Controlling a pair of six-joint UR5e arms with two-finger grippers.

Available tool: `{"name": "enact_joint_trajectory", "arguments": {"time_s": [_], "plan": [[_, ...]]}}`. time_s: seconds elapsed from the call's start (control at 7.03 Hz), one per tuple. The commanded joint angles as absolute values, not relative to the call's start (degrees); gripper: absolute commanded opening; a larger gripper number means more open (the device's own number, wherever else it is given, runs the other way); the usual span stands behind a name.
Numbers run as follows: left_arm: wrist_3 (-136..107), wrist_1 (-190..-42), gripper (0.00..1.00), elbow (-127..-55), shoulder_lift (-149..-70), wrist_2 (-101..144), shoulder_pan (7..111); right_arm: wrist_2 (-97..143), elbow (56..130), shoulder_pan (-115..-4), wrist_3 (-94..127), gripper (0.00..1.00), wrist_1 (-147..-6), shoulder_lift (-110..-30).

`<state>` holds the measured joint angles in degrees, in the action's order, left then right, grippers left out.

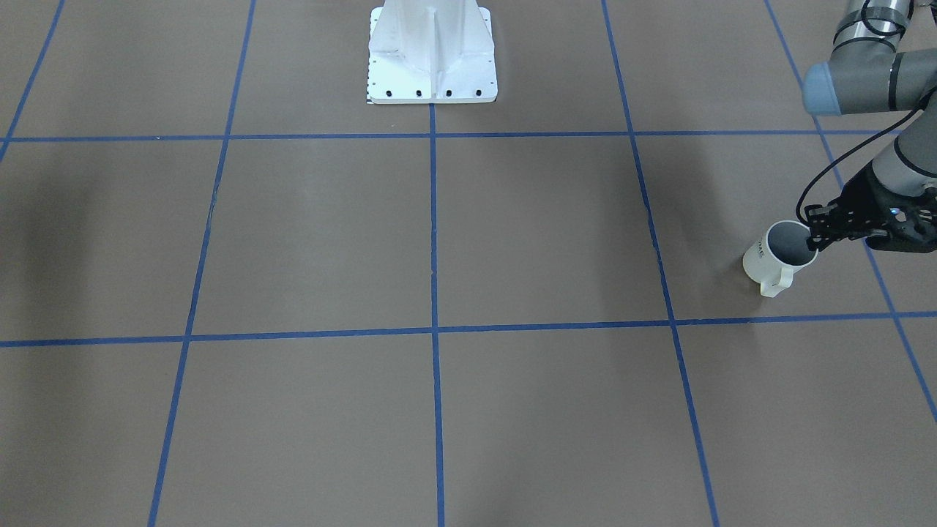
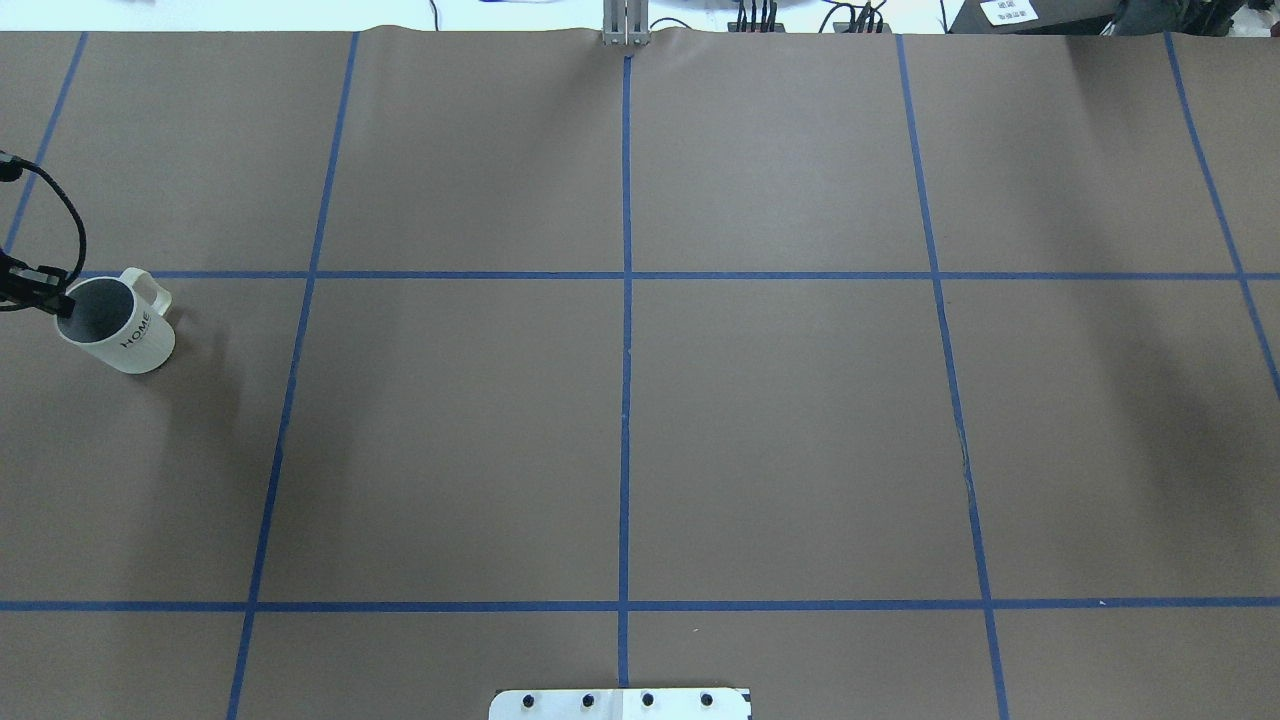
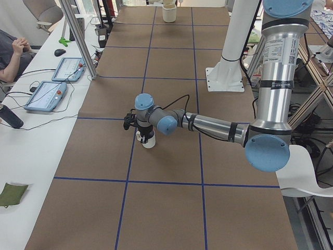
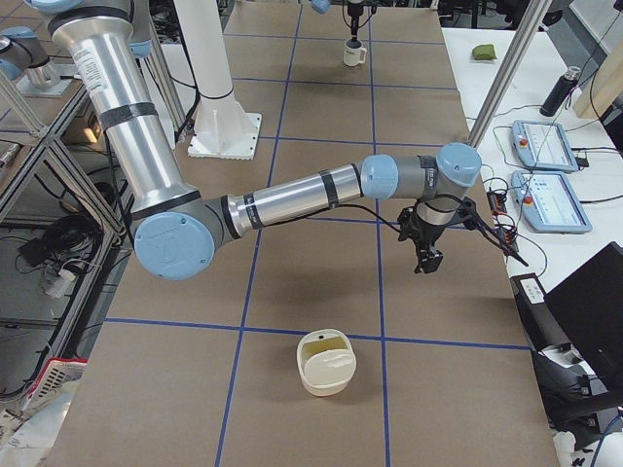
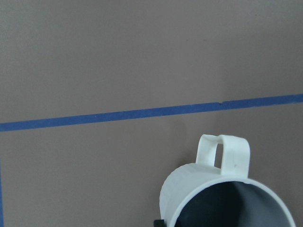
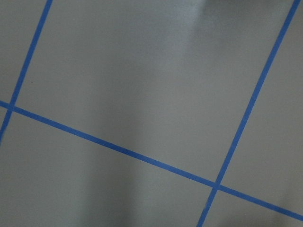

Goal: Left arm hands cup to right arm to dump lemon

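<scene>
The cup (image 1: 765,262) stands with its rim at the left claw (image 1: 814,240).

Brown table (image 2: 800,430), blue tape lines (image 2: 626,400), cup (image 2: 125,330)

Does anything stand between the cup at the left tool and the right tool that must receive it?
Nothing visible does. Between the cup at the left tool and the right tool lies only taped table. A cream container sits beyond it.

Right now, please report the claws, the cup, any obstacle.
Left claw at cup rim, grip unconfirmed. Right claw far off, open. Cup's handle points away from left claw. No obstacle seen between them.
</scene>
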<state>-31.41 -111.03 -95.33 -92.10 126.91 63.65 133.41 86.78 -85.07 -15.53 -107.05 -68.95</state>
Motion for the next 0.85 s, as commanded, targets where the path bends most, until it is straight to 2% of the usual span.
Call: {"name": "enact_joint_trajectory", "arguments": {"time_s": [0.0, 0.28, 0.71], "plan": [[-31.3, -111.0, 0.99, -95.7, -91.9, 127.3, 63.9, 133.2, 86.1, -85.3, -15.0, 1.0, -107.1, -69.9], [-28.3, -109.9, 1.0, -96.9, -92.2, 128.8, 68.2, 132.8, 86.2, -85.3, -14.9, 1.0, -106.6, -70.6], [0.4, -96.5, 1.0, -95.8, -91.3, 130.9, 79.5, 132.9, 86.2, -85.3, -15.0, 1.0, -106.5, -72.3]]}}
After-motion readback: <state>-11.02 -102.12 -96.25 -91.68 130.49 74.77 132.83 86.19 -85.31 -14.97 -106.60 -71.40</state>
